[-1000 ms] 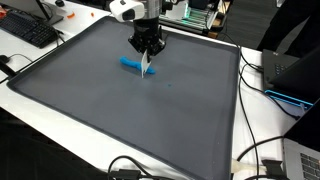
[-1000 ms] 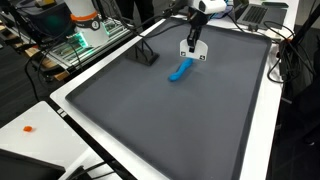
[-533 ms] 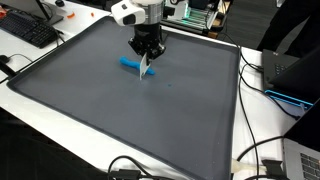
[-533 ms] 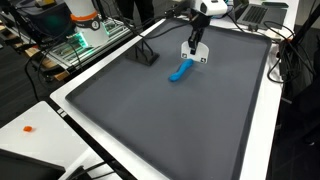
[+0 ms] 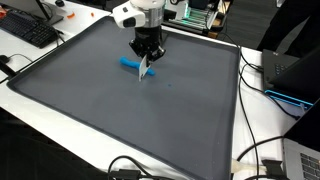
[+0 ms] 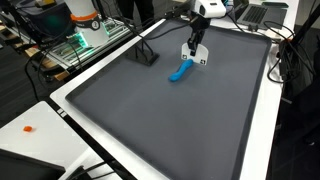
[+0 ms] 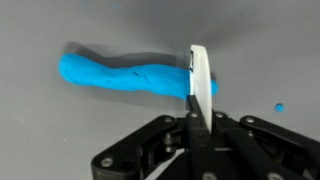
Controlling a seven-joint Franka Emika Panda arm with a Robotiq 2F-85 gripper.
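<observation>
My gripper (image 7: 193, 118) is shut on a thin white flat tool, like a plastic blade (image 7: 201, 78), which points down toward the grey mat. A blue roll of dough or clay (image 7: 125, 74) lies on the mat, and the blade's edge stands at one end of it. In both exterior views the gripper (image 5: 146, 52) (image 6: 195, 47) hangs just over the blue roll (image 5: 129, 63) (image 6: 180, 71), with the white blade (image 5: 146, 68) (image 6: 198, 57) below the fingers.
A large grey mat (image 5: 130, 110) (image 6: 170, 120) with a raised dark rim covers the white table. A tiny blue crumb (image 7: 279, 107) lies near the blade. A keyboard (image 5: 28, 28), cables (image 5: 255, 150) and electronics (image 6: 75, 45) sit around the mat's edges.
The gripper with the blade has shifted slightly, staying over the end of the blue roll. The roll has not moved.
</observation>
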